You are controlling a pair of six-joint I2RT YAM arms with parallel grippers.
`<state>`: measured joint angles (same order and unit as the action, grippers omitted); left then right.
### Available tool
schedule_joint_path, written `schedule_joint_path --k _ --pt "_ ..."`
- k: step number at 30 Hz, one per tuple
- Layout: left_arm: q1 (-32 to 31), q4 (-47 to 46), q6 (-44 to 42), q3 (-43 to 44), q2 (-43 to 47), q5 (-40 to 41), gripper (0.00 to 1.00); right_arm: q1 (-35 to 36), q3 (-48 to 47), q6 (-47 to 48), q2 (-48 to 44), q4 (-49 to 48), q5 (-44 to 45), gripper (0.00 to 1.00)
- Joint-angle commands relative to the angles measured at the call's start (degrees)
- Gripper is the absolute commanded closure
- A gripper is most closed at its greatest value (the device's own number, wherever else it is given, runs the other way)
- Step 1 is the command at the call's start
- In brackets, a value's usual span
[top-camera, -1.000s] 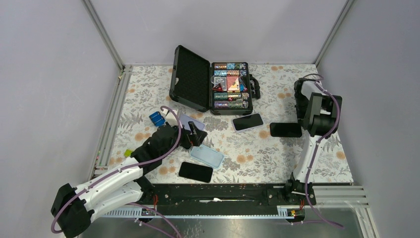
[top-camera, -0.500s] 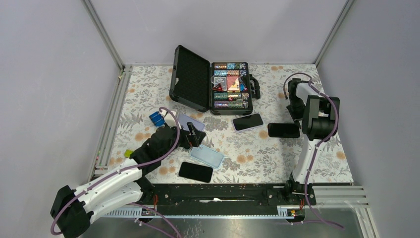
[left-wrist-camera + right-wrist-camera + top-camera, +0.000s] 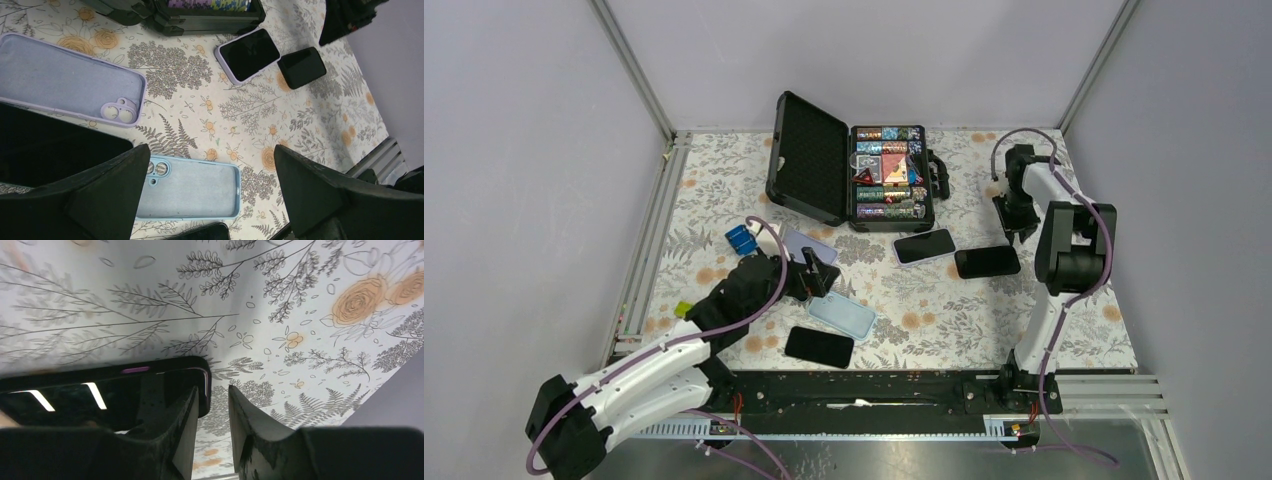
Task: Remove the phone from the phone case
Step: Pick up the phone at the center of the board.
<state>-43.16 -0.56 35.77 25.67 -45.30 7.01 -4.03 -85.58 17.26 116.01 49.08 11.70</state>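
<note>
Top view, centre of the frame: the cased phone (image 3: 924, 245), screen up with a lilac rim around its edge, lies flat on the floral tablecloth (image 3: 1064, 320). It sits just below the lower right corner of an open black hard case (image 3: 809, 160), whose right-hand tray holds colourful small items. In the left wrist view the same cased phone (image 3: 248, 54) appears in the upper middle.

Just beside it, to the right, lies a bare black phone (image 3: 987, 262), also screen up. The right gripper (image 3: 1014, 228) hangs over this phone's right end. In the right wrist view its fingers (image 3: 180, 435) stand narrowly apart, and the glossy corner of the black phone (image 3: 100, 395) shows in the gap. Whether either finger touches the phone cannot be told.

Left of centre, the left gripper (image 3: 816, 272) hovers with its jaws spread wide and nothing between them. Its wrist view shows the light-blue empty case (image 3: 192, 187) below the gap and an empty lilac case (image 3: 70, 80), inner side up, at the upper left.

Lower centre of the top view: a second black phone (image 3: 819, 347) lies near the table's front edge, below the light-blue case. A small blue object (image 3: 741, 239) lies at the left.
</note>
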Motion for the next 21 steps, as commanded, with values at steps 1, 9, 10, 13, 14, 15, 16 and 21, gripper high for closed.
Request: schedule_joint_path --k 1,9,10,13,14,15,16,21 --pt "0.3 -5.0 -4.3 2.6 -2.8 -6.2 0.01 0.5 -2.2 -7.7 -6.4 -1.8 -4.1 0.65" --pt "-1.7 -9.2 -15.1 18.6 -23.4 -22.8 0.01 0.5 -0.9 -25.4 -12.0 -3.3 -8.2 0.61" --pt "-2.3 -8.7 -17.1 21.5 -26.9 -24.8 0.01 0.5 -0.6 -26.4 -12.5 -3.3 -10.7 0.61" --pt "-4.1 -8.6 -24.0 30.3 -37.0 -30.6 0.01 0.5 3.6 -30.1 -15.9 -6.0 -14.6 0.58" --pt "-4.6 -8.6 -26.6 34.1 -40.0 -31.7 0.01 0.5 5.7 -31.3 -17.8 -7.8 -15.6 0.54" --pt "-5.1 -9.3 -28.8 36.7 -43.4 -32.3 0.01 0.4 8.0 -32.1 -20.1 -9.6 -15.8 0.48" --pt "-5.4 -10.6 -30.6 38.7 -46.5 -32.5 0.01 0.4 9.8 -32.6 -21.9 -11.3 -15.8 0.43" --pt "-6.2 -15.9 -34.5 49.8 -62.4 -39.1 0.01 -0.6 16.4 -37.2 -29.4 -18.8 -13.4 0.33"
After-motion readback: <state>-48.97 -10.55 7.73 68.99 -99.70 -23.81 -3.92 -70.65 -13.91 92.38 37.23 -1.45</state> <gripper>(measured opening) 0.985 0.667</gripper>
